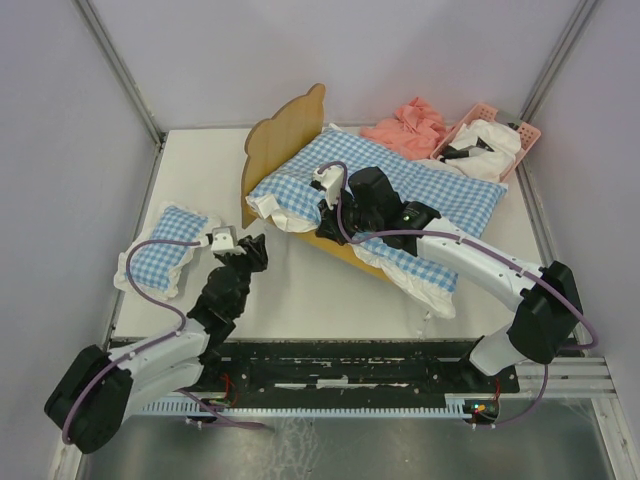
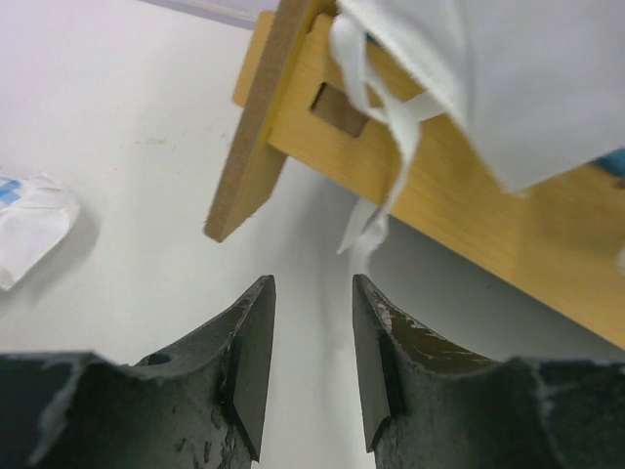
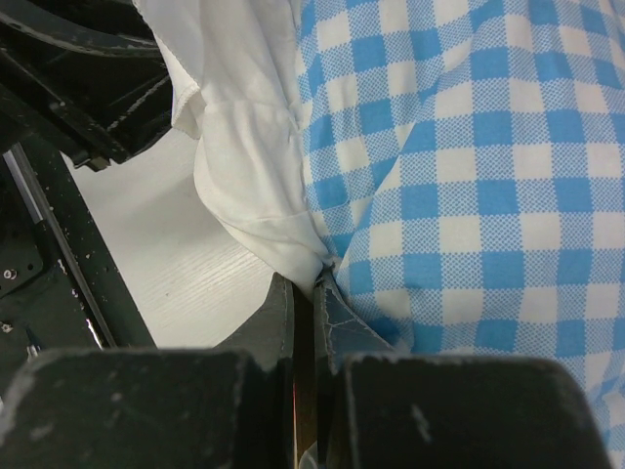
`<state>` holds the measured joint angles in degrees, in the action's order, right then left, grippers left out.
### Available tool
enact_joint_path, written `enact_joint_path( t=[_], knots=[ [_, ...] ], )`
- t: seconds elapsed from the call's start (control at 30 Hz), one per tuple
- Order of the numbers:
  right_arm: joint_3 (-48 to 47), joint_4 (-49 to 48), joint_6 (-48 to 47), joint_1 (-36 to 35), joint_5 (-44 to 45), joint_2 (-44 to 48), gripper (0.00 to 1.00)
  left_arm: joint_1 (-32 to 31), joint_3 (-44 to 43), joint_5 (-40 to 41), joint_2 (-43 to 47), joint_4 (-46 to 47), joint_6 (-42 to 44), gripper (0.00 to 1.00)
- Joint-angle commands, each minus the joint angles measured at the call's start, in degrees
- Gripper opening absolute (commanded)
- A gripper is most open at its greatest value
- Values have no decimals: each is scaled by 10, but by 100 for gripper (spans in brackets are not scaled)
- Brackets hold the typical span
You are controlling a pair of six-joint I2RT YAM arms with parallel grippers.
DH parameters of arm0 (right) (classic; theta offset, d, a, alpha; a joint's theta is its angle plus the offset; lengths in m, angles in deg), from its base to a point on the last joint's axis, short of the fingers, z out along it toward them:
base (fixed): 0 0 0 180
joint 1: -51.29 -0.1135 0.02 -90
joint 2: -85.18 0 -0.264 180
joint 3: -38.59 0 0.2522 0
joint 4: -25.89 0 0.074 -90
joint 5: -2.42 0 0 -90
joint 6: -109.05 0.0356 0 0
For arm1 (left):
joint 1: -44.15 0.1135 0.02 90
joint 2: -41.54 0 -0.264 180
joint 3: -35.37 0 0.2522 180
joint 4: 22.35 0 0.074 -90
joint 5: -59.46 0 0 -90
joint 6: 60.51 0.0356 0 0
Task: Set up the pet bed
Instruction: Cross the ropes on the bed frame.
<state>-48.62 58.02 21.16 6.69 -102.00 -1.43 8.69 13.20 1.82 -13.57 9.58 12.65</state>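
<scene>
The pet bed (image 1: 283, 135), light wood with a wavy headboard, stands at the table's middle back. A blue-and-white checked cushion (image 1: 420, 190) lies over it, and its white frill hangs over the near rail. My right gripper (image 1: 328, 222) is shut on the cushion's frilled edge (image 3: 256, 186), right where the white frill meets the check (image 3: 469, 176). My left gripper (image 1: 250, 250) is open and empty just in front of the bed's corner. The left wrist view shows its fingers (image 2: 312, 283) apart, below the side rail (image 2: 469, 220) and a dangling frill strip (image 2: 386, 147).
A small checked pillow (image 1: 165, 248) lies at the left, beside my left arm. A pink basket (image 1: 500, 122) with white and dark items stands at the back right, with a pink cloth (image 1: 412, 124) next to it. The cage's posts and walls close in the table.
</scene>
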Motion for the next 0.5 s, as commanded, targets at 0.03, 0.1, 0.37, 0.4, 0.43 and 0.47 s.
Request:
enact_joint_path(
  t=[0.03, 0.1, 0.37, 0.4, 0.43, 0.47],
  knots=[
    [-32, -124, 1, 10, 12, 36, 2, 0, -28, -59, 88, -140, -102, 46],
    [-34, -125, 2, 10, 11, 35, 2, -1, -46, -102, 107, -192, -118, 49],
    [-33, -128, 1, 10, 16, 35, 2, 0, -34, -204, 85, -108, -134, 57],
    [-34, -128, 1, 10, 16, 36, 2, 0, -36, -193, 74, -94, -123, 58],
    [-33, -128, 1, 10, 16, 36, 2, -1, -37, -179, 60, -79, -106, 59],
    [-34, -128, 1, 10, 16, 37, 2, -1, -38, -161, 35, -60, -95, 61]
  ],
)
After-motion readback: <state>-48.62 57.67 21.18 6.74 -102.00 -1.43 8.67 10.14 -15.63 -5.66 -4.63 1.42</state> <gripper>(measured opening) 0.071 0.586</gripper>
